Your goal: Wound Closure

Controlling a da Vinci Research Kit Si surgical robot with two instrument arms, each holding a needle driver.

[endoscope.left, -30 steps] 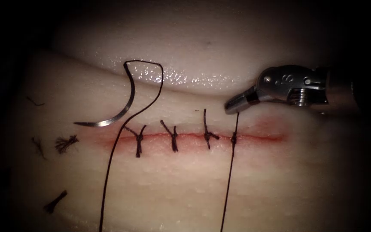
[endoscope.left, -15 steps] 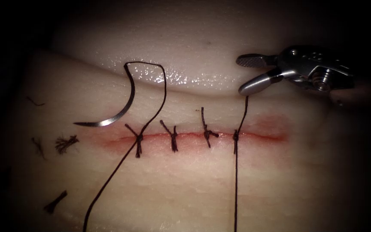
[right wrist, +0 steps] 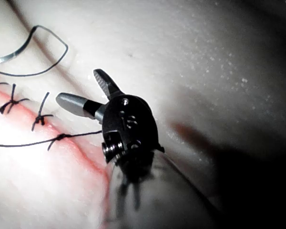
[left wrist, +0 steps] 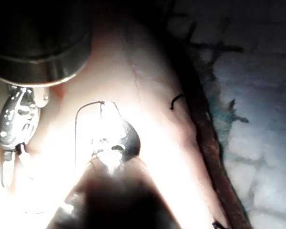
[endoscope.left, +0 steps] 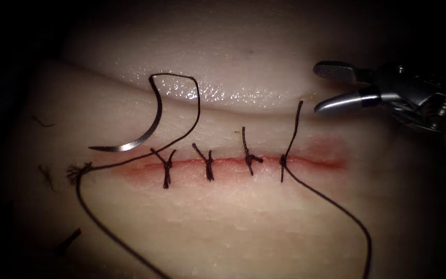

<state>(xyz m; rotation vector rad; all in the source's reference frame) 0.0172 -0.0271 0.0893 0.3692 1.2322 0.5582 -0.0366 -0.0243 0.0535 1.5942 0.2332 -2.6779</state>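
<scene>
While the right arm's tool (endoscope.left: 320, 89) hangs above the right end of the cut (endoscope.left: 233, 163), we see its two jaws spread well apart with nothing between them; the right wrist view shows the same tool (right wrist: 78, 90) gaping and empty. Just below and to the left of its tips, a cut thread tail (endoscope.left: 295, 124) rises from the fourth knot (endoscope.left: 283, 162), apart from the jaws. From that knot the thread (endoscope.left: 331, 204) runs down and to the right across the tissue (endoscope.left: 223, 222). Three finished stitches (endoscope.left: 208, 163) cross the cut further left. Beyond them the curved needle (endoscope.left: 143, 135) lies flat on the tissue, above the left end of the cut, wholly out of the tissue and held by neither tool; its thread loops from the swaged end and trails down to the left past frayed thread ends (endoscope.left: 78, 171). In the left wrist view we can make out the left arm's tool (left wrist: 112, 152), but not how its jaws stand. We judge the needle stiff, smooth and prone to roll, best held on its body behind the midpoint; the thread is limp and light and frays if crushed.
</scene>
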